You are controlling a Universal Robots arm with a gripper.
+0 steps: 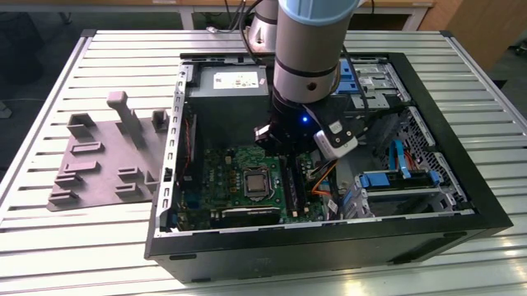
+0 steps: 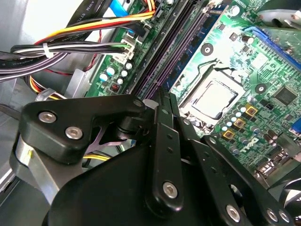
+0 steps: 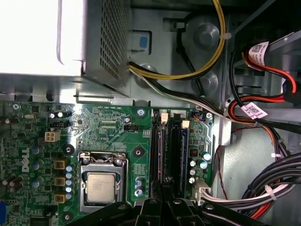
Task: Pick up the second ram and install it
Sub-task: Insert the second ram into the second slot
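Now, gripper [image 2: 162,101]: fingers pressed together, tips down over the memory slots [image 3: 170,155] inside the open computer case [image 1: 428,132]; nothing is seen pinched between them.
Second ram [image 2: 164,59]: a dark stick lying in one of the long slots just ahead of the fingertips in the second wrist view; whether it is fully seated cannot be told.
Motherboard [image 3: 103,127]: green, on the case floor, with the processor socket [image 3: 101,186] beside the slots.
Cables [image 3: 277,181]: a black, red and yellow bundle along the case wall next to the slots.
Holder block [image 1: 107,160]: grey, with upright posts, on the slatted tabletop [image 1: 49,246], near its edge at the exterior view's left, outside the case.
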